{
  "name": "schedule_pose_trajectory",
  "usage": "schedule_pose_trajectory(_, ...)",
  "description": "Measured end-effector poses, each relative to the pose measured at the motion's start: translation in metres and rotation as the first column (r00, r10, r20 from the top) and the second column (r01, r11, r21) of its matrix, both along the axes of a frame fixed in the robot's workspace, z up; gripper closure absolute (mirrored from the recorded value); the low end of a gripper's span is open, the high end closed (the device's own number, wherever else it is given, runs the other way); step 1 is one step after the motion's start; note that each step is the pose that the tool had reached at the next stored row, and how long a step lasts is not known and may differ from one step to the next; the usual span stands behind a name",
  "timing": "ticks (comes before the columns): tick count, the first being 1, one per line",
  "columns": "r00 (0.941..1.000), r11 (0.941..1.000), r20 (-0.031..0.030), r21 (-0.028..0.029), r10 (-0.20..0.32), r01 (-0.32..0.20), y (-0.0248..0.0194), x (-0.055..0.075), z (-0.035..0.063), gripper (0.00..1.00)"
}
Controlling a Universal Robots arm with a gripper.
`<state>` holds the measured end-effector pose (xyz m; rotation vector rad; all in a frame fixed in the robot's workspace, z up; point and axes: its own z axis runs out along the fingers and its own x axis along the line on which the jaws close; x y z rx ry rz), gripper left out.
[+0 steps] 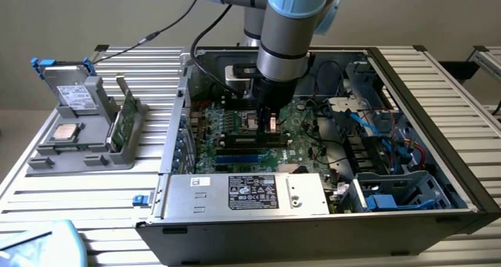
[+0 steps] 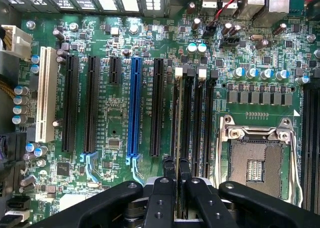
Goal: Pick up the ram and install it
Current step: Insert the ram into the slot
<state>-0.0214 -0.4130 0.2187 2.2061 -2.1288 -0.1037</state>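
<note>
My gripper (image 1: 270,125) is down inside the open computer case (image 1: 423,102), just above the motherboard (image 1: 234,123). In the wrist view my gripper (image 2: 176,166) is shut on the ram (image 2: 176,119), which shows edge-on as a thin pale line between the two black fingertips (image 2: 168,164). The stick runs along the first of the black memory slots (image 2: 188,118), lined up with it, next to the white slot latches (image 2: 178,72). I cannot tell whether its lower edge is in the slot or still above it.
An empty CPU socket (image 2: 255,160) lies beside the memory slots, and a blue card slot (image 2: 134,108) on the other side. A power supply (image 1: 259,193) fills the case front. At the exterior view's left, a grey fixture (image 1: 86,152) holds a green card (image 1: 124,123) and a drive.
</note>
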Motion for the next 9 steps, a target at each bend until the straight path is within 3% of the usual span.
schedule_pose_trajectory(4, 1.0, 1.0, 0.0, 0.0, 0.0, 0.0, 0.0, 0.0, 0.0, 0.78)
schedule_pose_trajectory(8, 1.0, 1.0, 0.0, 0.0, 0.0, 0.0, 0.0, 0.0, 0.0, 0.55)
schedule_pose_trajectory(9, 1.0, 1.0, 0.0, 0.0, 0.0, 0.0, 0.0, 0.0, 0.0, 0.55)
